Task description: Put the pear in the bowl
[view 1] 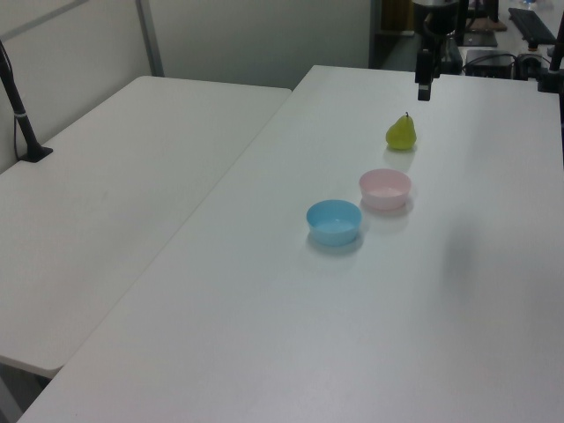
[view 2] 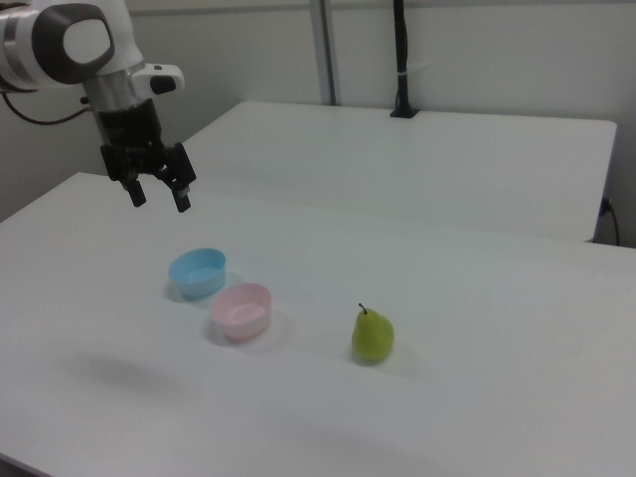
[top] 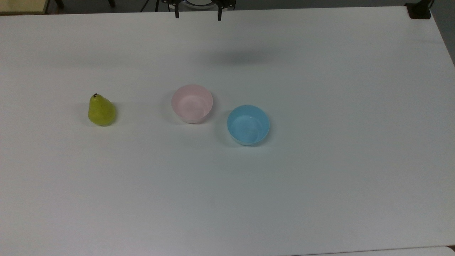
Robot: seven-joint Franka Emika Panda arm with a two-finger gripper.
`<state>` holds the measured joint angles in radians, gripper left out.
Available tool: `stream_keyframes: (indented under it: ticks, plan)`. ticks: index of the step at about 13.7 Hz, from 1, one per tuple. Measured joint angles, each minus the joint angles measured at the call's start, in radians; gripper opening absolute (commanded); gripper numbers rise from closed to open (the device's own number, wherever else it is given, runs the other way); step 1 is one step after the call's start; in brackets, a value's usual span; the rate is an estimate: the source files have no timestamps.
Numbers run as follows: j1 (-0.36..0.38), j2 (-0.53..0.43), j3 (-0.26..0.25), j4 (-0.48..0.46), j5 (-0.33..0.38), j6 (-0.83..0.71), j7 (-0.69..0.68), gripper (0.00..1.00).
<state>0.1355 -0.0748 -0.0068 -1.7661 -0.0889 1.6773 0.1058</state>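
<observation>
End effector (view 2: pixel 159 191) high up, open, holding nothing; pear (top: pixel 101 110) upright on tabletop (top: pixel 320 185), easy to grab; bowl (top: pixel 192 103) waiting, empty.

No readable text, labels, brands or numbers anywhere. Pear (top: pixel 101 110), pink bowl (top: pixel 192 103), blue bowl (top: pixel 248 124), table (top: pixel 320 177) and arm (view 2: pixel 75 45) surfaces all plain, no markings legible.

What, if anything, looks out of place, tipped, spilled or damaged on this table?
Nothing stands out. The pear stands upright, the pink bowl and blue bowl sit upright and empty, and the open gripper hangs above the table.
</observation>
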Motion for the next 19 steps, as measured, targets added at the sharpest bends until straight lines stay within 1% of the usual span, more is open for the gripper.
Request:
stream_keyframes:
  ticks: [11,13,15,19]
  plan:
    - [-0.004,0.000,-0.008,0.001,0.000,0.000,0.001,1.00]
    - [-0.020,0.000,-0.009,0.002,0.000,0.000,-0.024,1.00]
    - [-0.063,0.004,-0.011,0.010,0.000,0.000,-0.113,1.00]
    - [-0.200,0.034,-0.018,0.026,0.000,0.000,-0.321,1.00]
